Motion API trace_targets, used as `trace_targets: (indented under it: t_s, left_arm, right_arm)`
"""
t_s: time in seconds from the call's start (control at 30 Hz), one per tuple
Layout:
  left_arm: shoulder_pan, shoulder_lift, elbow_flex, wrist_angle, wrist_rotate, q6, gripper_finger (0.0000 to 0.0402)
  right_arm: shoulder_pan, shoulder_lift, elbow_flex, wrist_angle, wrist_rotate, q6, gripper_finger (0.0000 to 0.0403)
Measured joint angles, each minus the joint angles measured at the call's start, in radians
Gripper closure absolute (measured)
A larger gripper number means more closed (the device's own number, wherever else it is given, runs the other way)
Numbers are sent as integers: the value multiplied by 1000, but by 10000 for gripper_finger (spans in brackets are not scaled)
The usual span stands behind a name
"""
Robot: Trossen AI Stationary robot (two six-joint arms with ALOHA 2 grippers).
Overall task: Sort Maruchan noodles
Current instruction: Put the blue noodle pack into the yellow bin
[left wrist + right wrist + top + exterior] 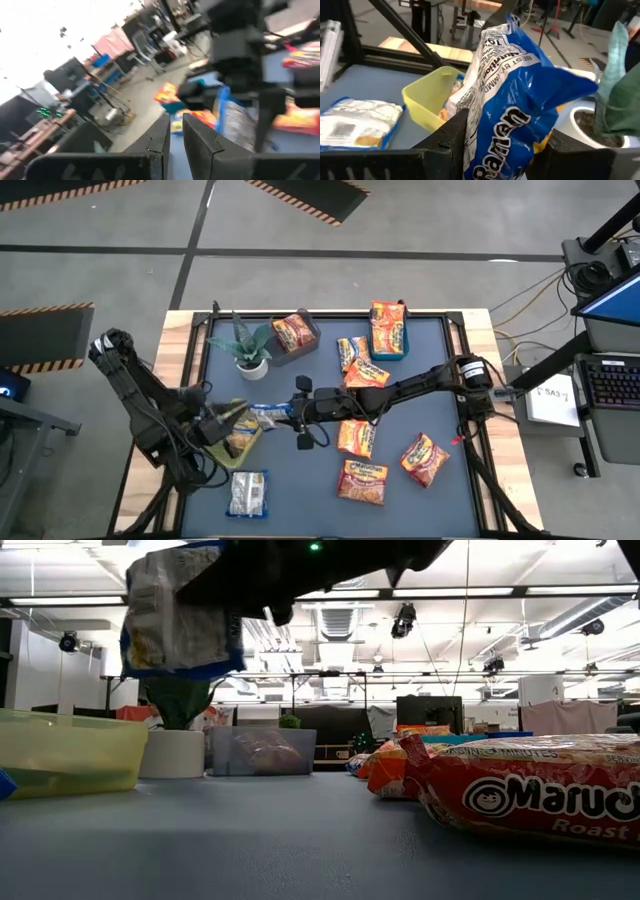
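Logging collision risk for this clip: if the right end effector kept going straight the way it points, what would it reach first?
Probably the yellow bin. The right end effector, shut on a blue ramen packet, points toward it, and the left end effector sits at that bin in the high view. Depth is uncertain.

The right arm reaches from the table's right side across toward its middle, nearly level, elbow slightly raised. Its gripper (285, 413) points toward the left side, and its two dark fingers (451, 131) are clamped on a blue packet (515, 107) held off the tabletop. The left arm rises from the near left corner and folds back on itself, its gripper (232, 417) facing the right one, fingers (197, 137) nearly together with a narrow gap.
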State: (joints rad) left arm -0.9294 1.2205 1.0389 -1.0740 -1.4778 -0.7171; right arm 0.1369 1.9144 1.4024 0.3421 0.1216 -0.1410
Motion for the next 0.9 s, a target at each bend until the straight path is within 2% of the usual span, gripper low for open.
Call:
trace_targets:
  t_s: [0.17,0.4,0.83,0.9]
  left_arm:
    - [0,-41,0,-43,-75,0,368]
    - [0,-127,0,-62,-94,0,368]
    - [0,-168,-3,-63,-85,-26,368]
    - [0,-163,-3,-63,-84,-31,368]
  right_arm:
    - [1,83,92,1,47,-17,271]
    - [-6,218,245,-1,238,-27,271]
    - [-17,461,609,-117,251,105,271]
    - [-17,497,656,-134,292,122,271]
